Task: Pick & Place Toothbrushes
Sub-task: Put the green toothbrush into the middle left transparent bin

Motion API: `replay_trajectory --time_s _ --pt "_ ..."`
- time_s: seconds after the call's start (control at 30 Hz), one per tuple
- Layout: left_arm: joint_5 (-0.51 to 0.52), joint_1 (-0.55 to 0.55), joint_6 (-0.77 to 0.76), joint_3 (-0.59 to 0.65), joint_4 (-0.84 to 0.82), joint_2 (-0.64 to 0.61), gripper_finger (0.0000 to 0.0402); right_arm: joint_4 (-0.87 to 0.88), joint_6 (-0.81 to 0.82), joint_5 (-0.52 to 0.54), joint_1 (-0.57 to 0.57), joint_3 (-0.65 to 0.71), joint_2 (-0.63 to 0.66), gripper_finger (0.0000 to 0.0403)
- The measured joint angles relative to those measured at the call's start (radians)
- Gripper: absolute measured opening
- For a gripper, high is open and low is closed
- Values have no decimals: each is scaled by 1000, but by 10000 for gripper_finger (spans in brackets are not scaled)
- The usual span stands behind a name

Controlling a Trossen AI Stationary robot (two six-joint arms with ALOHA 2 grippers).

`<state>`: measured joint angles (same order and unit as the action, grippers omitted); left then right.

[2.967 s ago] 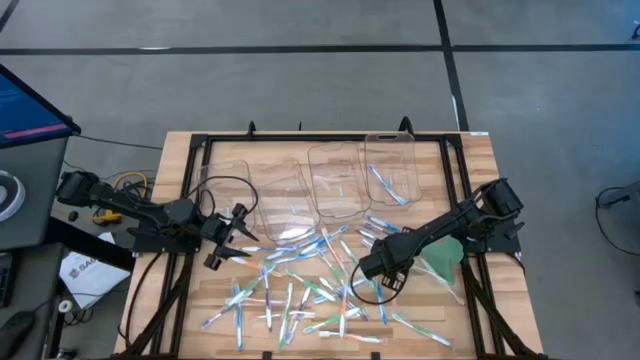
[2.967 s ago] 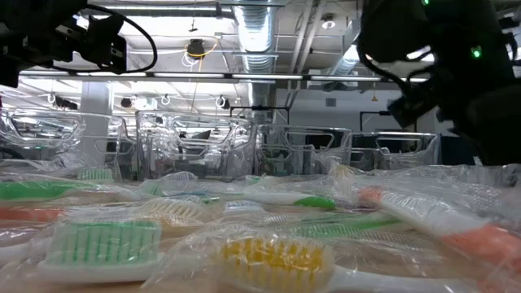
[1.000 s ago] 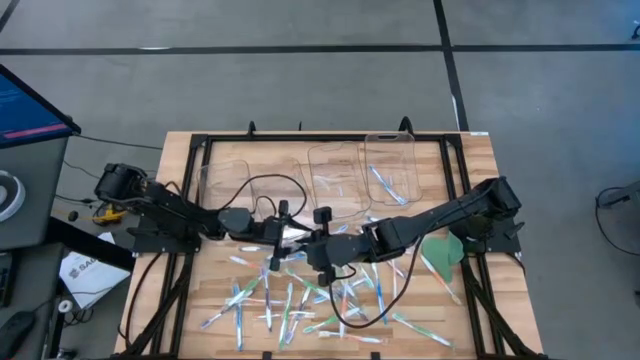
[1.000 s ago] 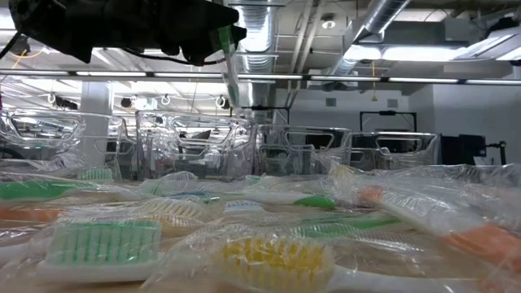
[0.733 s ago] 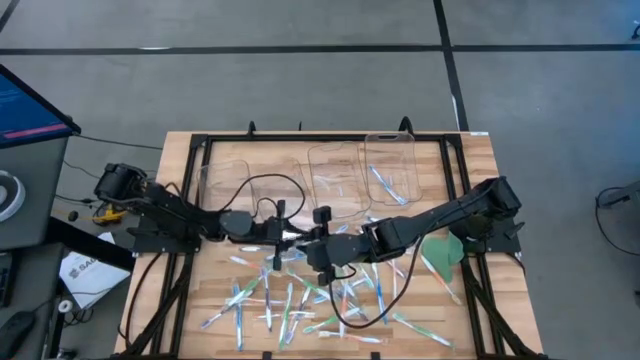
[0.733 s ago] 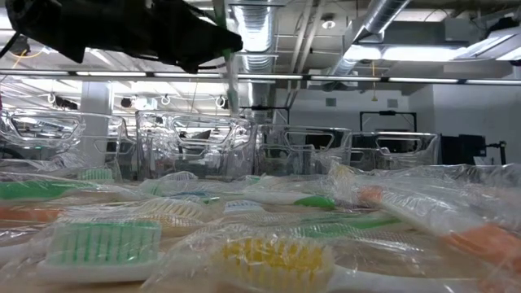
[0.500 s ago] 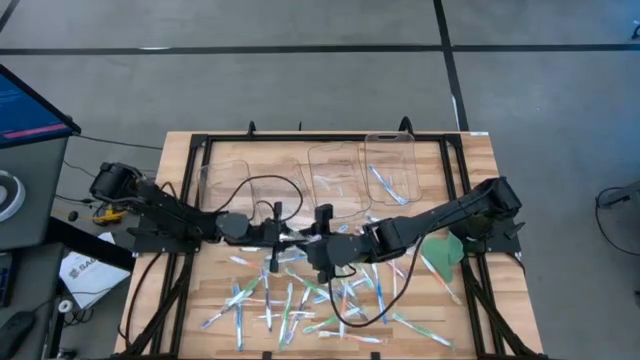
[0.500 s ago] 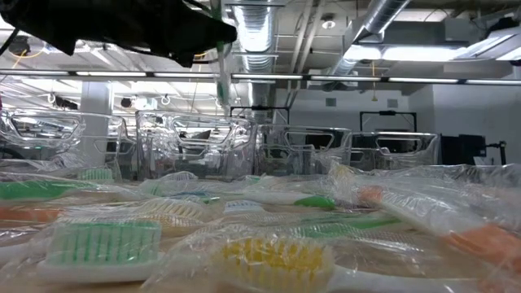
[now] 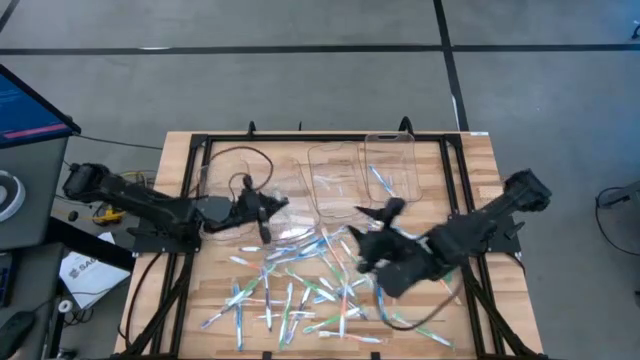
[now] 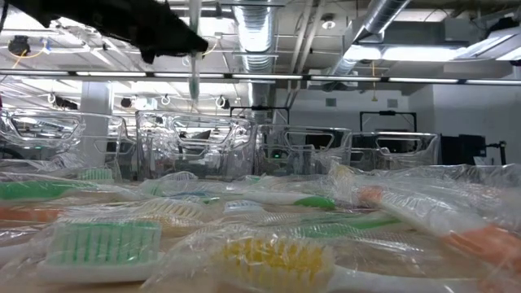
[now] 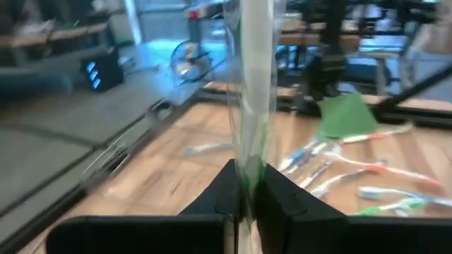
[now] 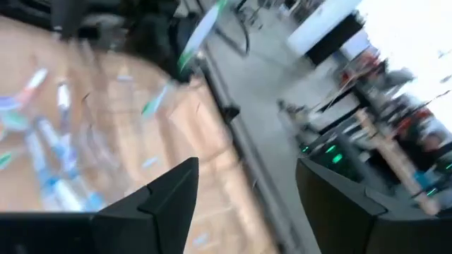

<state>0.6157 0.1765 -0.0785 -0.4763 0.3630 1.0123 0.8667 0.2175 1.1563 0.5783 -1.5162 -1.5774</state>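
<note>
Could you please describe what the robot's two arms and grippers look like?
Both arms are black and slender, built of jointed segments. A thin black cable loops loosely above the left arm. The left gripper and right gripper each have two matte black, wedge-shaped fingers. No markings show.

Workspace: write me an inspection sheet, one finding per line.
Surface: wooden slat table in a black frame.
Job's things: wrapped white-handled toothbrushes strewn over the near half; a few lie in the rightmost of the clear plastic bins.
Clutter: flat green leaf-shaped piece, largely hidden under the right arm from above.
Grippers: left gripper shut on one wrapped green toothbrush, raised by the bins; right gripper open, empty, above the pile.
Cables: black loop over the left arm.
Surroundings: grey floor, monitor at the left.
</note>
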Motion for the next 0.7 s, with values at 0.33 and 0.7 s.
replay_trajectory --time_s 0.33,0.7 --pt "-261 -316 -313 -1 -93 21 16 551 804 127 123 201 22 232" --pt "-426 -390 -507 -2 -91 203 24 619 904 178 111 266 21 232"
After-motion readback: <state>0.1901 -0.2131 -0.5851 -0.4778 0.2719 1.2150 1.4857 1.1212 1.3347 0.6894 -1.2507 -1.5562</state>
